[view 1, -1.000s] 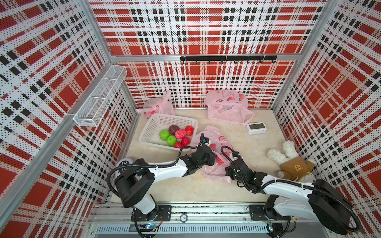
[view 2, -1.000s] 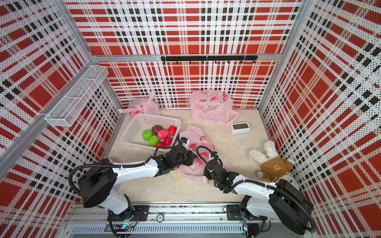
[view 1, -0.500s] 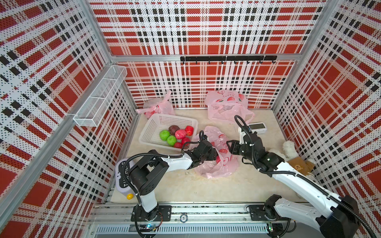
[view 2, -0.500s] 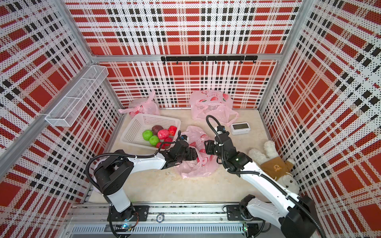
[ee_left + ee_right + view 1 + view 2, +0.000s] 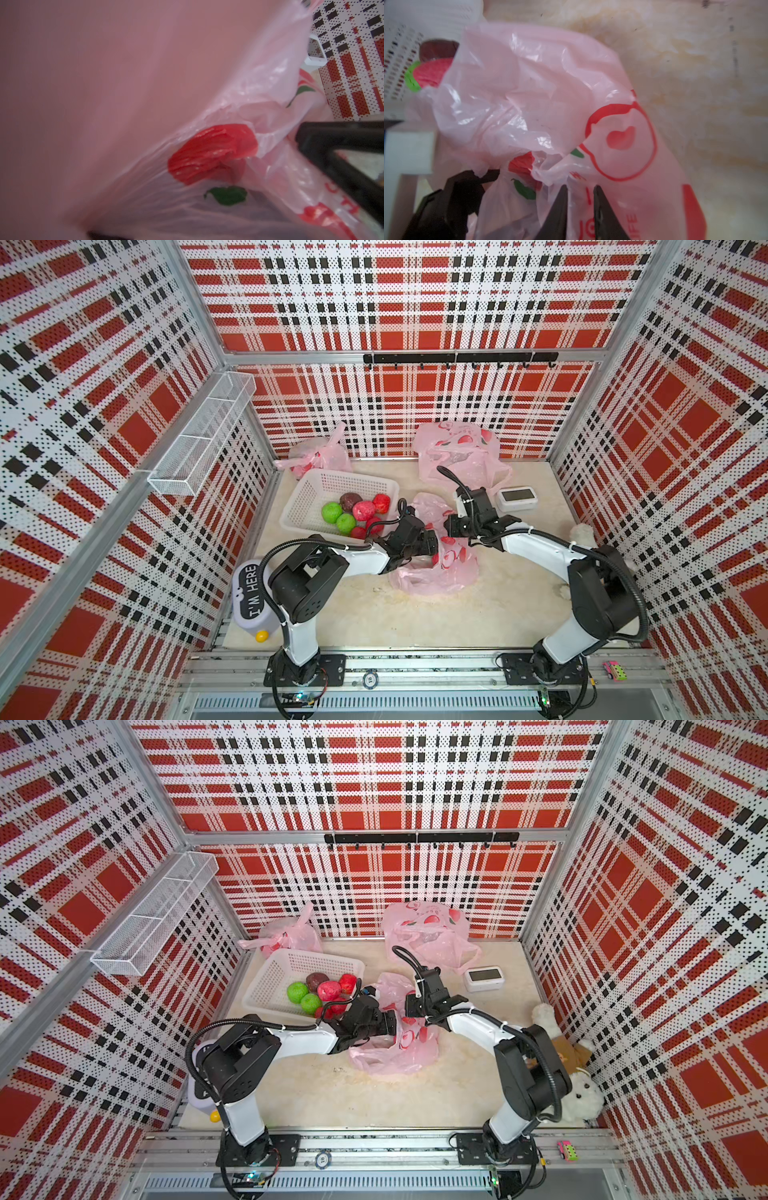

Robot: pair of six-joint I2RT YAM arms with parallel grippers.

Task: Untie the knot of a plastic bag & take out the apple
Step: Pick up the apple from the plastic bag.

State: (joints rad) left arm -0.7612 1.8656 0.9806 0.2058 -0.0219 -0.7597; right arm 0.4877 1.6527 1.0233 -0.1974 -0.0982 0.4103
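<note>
Working on the pink plastic bag (image 5: 436,578), slumped in the middle of the table (image 5: 374,614) just beside the white basket (image 5: 316,489) of fruit. Met from opposite sides: from the left by the left gripper (image 5: 432,541), from the right by the right gripper (image 5: 450,527), both touching the film at about mid-length. Runs lengthwise from the back wall (image 5: 415,406) toward the front rail (image 5: 415,668), with the fuller, slack end on the rail side of both grippers and a crumpled flap on the far side. Shows the left gripper released: one finger (image 5: 324,141) far out to the side in the left wrist view, the rest hidden behind film draped across the lens, nothing solid in between. Shows the right fingertips (image 5: 560,209) drawn almost together in the right wrist view, with only a sliver of printed film in the gap; cannot tell pinching from merely passing in front. Cannot find the apple itself: only red-and-green patches, likely print on the film, so presumably inside, toward the fuller end. Cannot make out the knot either. Seems to call for a pull crosswise to that long axis, each gripper toward its own side, to spread the mouth. Equally near for both arms.
</note>
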